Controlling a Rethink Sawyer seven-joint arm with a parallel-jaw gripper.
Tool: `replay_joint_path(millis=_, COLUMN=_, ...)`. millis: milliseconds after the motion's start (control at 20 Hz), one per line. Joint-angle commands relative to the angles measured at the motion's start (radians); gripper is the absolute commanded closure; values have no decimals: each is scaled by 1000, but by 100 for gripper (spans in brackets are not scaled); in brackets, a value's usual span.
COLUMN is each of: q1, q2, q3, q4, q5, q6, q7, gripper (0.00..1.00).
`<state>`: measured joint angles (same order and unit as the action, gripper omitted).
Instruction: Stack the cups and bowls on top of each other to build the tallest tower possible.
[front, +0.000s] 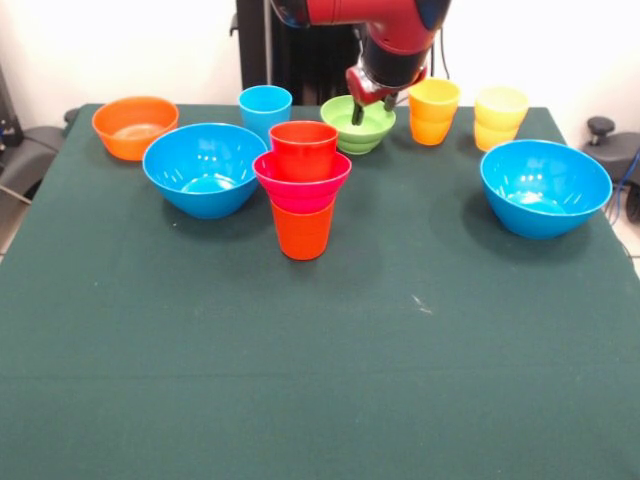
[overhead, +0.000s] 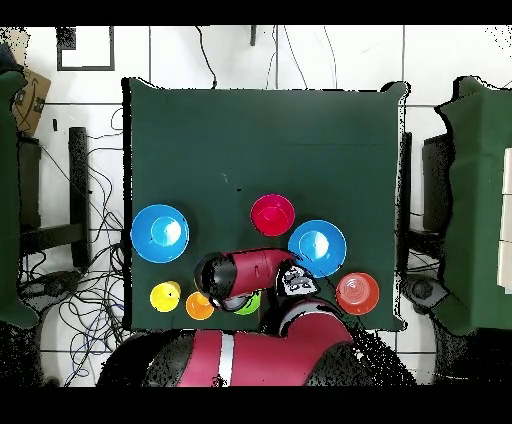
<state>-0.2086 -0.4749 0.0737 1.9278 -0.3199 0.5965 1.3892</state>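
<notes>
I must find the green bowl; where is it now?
In the front view, the green bowl sits at the table's far edge, between the light blue cup and orange-yellow cup, under the hand.

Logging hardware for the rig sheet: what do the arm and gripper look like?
The arm has glossy red rounded shells with black joint sections; the overhead view shows a pale stripe along its red lower link. The gripper has a red and pale mount and short dark fingers. No cables are visible on it.

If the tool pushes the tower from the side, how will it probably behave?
The tower would probably tip: it stands on one narrow orange cup with a wider pink bowl and red cup above. The glossy plastic looks light and slippery, so pieces may slide apart.
</notes>
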Motion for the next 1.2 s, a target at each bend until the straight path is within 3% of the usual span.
replay_joint_path(millis=50, q1=6, q2=-30, q3=81, q4=0, q5=16, q6=34, q7=81, gripper=0)
replay_joint_path(millis=1200, q1=-12, q2=-31, q3=107, q4=18, q5=30, q6=57, q7=64, gripper=0)
